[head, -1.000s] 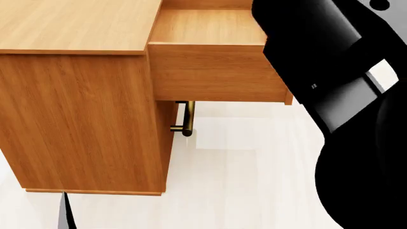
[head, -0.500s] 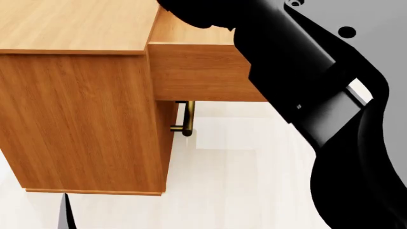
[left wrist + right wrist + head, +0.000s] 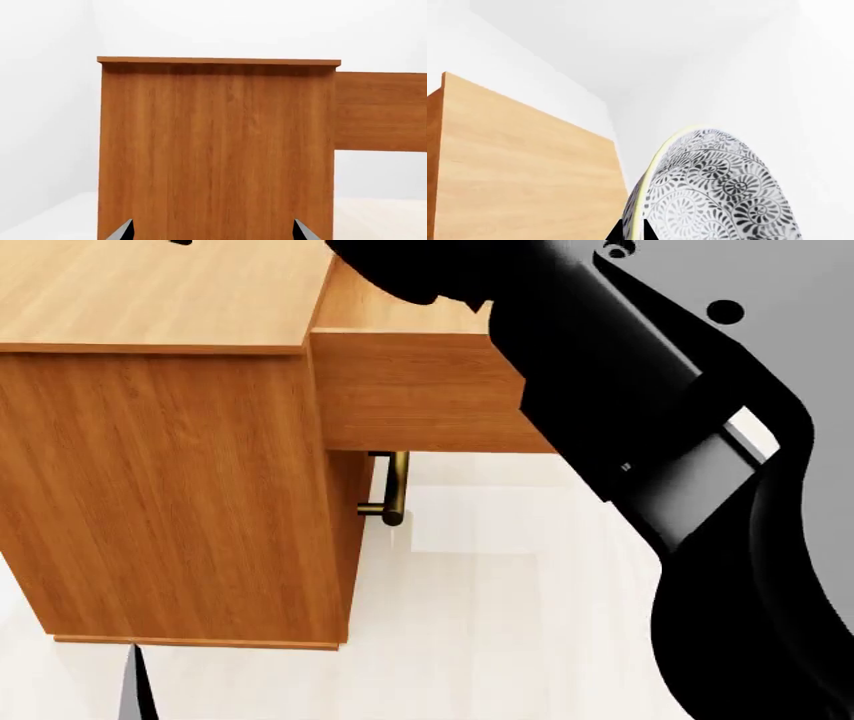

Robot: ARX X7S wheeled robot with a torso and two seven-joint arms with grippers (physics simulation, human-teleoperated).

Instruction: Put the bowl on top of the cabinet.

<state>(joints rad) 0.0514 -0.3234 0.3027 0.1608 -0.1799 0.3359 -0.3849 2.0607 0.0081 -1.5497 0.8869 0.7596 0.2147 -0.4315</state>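
The bowl (image 3: pixel 714 190), white with a dense dark floral pattern, stands on edge in the right wrist view. My right gripper (image 3: pixel 632 231) is shut on its rim, one dark fingertip on each side. Beside it lies the cabinet's flat top (image 3: pixel 520 175). From the head view the orange-brown cabinet (image 3: pixel 174 490) fills the left. My black right arm (image 3: pixel 641 390) reaches over its pulled-out drawer (image 3: pixel 414 390) and hides the bowl. My left gripper (image 3: pixel 212 235) is open, low, facing the cabinet's side panel (image 3: pixel 213 150), with nothing between its fingers.
A brass bar handle (image 3: pixel 391 490) sticks out below the open drawer. Pale floor (image 3: pixel 507 590) lies to the right of the cabinet. One left fingertip (image 3: pixel 134 690) shows at the bottom edge of the head view. White walls stand behind the cabinet.
My right arm has swung left over the open drawer toward the cabinet top; in the last half second it barely moved. The left arm is still.
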